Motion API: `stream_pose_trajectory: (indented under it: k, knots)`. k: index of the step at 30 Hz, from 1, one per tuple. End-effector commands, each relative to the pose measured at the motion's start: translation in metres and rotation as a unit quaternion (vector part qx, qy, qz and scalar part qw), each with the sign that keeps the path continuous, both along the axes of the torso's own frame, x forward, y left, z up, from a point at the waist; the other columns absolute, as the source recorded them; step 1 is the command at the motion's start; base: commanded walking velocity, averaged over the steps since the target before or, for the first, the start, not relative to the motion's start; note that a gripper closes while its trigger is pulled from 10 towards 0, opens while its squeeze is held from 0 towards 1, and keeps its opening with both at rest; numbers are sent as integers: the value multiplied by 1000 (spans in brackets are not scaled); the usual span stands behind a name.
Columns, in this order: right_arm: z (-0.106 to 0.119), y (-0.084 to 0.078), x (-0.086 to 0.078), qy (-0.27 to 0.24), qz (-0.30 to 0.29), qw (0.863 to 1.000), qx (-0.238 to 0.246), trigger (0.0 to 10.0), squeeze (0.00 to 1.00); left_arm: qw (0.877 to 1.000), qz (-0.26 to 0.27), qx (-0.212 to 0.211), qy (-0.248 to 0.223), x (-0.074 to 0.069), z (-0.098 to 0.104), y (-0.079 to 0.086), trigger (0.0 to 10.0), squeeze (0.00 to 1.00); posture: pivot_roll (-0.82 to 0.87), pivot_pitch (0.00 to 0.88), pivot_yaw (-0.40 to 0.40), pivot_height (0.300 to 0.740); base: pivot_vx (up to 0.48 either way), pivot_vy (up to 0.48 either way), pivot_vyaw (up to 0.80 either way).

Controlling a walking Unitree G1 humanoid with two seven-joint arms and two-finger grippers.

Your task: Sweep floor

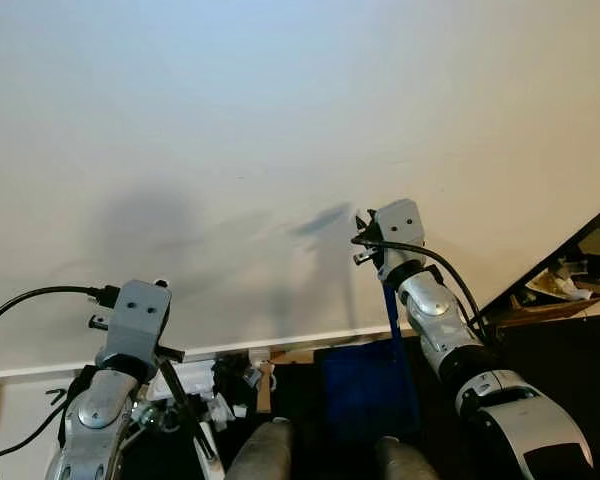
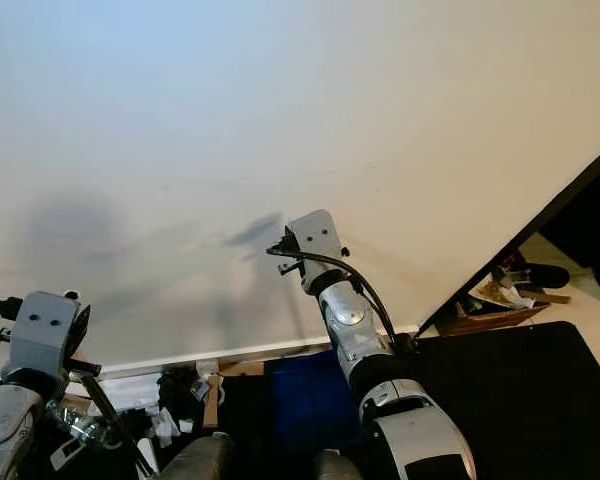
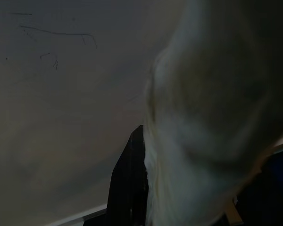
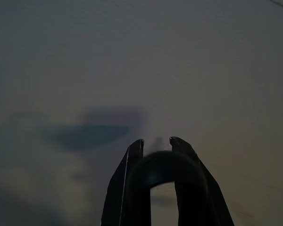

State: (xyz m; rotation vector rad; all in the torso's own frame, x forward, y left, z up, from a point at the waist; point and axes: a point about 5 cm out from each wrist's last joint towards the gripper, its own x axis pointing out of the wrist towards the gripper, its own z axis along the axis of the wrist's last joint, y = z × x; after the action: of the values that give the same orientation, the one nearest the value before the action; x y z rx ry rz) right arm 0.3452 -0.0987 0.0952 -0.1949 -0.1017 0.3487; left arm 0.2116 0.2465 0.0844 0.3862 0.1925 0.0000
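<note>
Right gripper [image 4: 155, 143] grips a dark handle [image 4: 161, 170] before the wall [image 1: 280, 120]. Blue dustpan [image 1: 365, 385] lies at six o'clock below it. Left gripper's [image 3: 132, 155] state is unclear.

A plain white wall [image 1: 280, 120] stands ahead, with a white baseboard [image 1: 230, 350] low and papers [image 2: 495, 292] at the right.
</note>
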Motion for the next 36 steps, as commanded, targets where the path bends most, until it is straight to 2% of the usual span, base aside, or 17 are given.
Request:
stream_pose_trajectory:
  k: [1, 5, 6, 8, 11, 13, 16, 31, 32, 33, 36]
  knots:
    - [3, -1, 0, -10, 4, 1000, 3, 10000, 0, 1000, -3, -1, 0, -2, -1, -4, 10000, 0, 269, 129, -13, 740, 0, 0, 0]
    - [-2, 0, -1, 7, 12, 1000, -8, 10000, 0, 1000, -3, -2, 0, -2, -1, -4, 10000, 0, 266, 128, -15, 740, 0, 0, 0]
    - [-20, -2, -7, 49, 8, 998, -44, 10000, 0, 1000, -4, -2, 0, -1, -1, -5, 10000, 0, 268, 128, -16, 740, 0, 0, 0]
    - [-34, -5, -12, 84, 1, 994, -69, 10000, 0, 1000, -4, -3, -1, -1, -1, -6, 10000, 0, 269, 129, -18, 740, 0, 0, 0]
    - [-43, -8, -15, 107, -9, 990, -90, 10000, 0, 1000, -3, -3, -1, -1, -1, -6, 10000, 0, 266, 129, -18, 740, 0, 0, 0]
    - [-53, -14, -18, 140, -27, 983, -115, 10000, 0, 1000, -4, -4, 0, -1, -2, -6, 10000, 0, 264, 129, -18, 740, 0, 0, 0]
    - [-59, -19, -20, 160, -42, 979, -123, 10000, 0, 1000, -5, -5, 0, -1, -3, -8, 10000, 0, 261, 128, -18, 740, 0, 0, 0]
    - [-57, -28, -16, 162, -71, 975, -133, 10000, 0, 1000, -7, -7, -2, 2, -3, -10, 10000, 0, 254, 123, -20, 740, 0, 0, 0]
    - [-57, -28, -16, 162, -71, 975, -133, 8941, 0, 1000, -7, -7, -2, 2, -3, -10, 10000, 0, 254, 123, -20, 740, 0, 0, 0]
    - [-56, -28, -16, 160, -73, 976, -131, 0, 0, 1000, -7, -7, -2, 2, -3, -10, 10000, 0, 254, 123, -19, 740, 0, 0, 0]
    - [-56, -28, -16, 158, -74, 976, -129, 0, 0, 1000, -7, -8, -2, 2, -3, -11, 10000, 0, 253, 123, -19, 740, 0, 0, 0]
